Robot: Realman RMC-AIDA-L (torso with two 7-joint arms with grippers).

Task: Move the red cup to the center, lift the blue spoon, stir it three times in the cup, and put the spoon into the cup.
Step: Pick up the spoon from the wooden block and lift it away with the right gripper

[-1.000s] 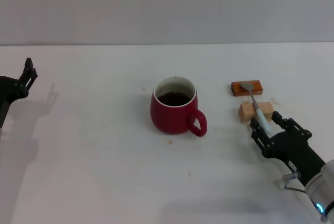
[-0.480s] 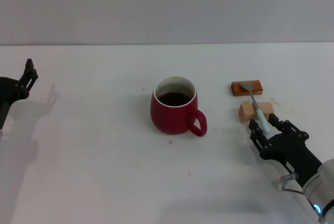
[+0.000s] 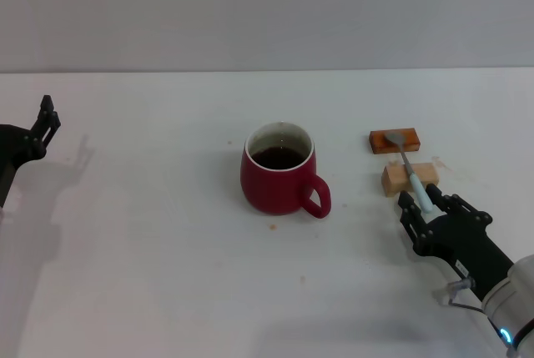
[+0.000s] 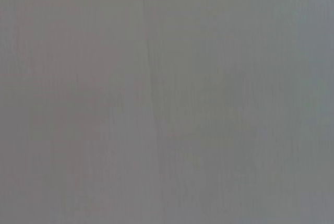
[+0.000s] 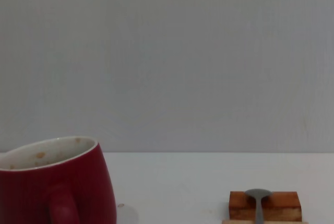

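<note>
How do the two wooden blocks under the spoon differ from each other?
The orange-brown block is darker and sits farther from the robot, under the grey metal bowl of the blue spoon; the pale tan block is lighter and nearer, under the spoon's neck. Both lie flat on the white table and together prop the spoon.

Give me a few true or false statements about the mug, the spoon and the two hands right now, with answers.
1. The red cup holds dark liquid. True.
2. The blue spoon stands inside the cup. False: it lies across the orange-brown block and the tan block.
3. The right hand is at the spoon's handle end. True.
4. The left hand is touching the cup. False: it is far off at the table's left edge.
</note>
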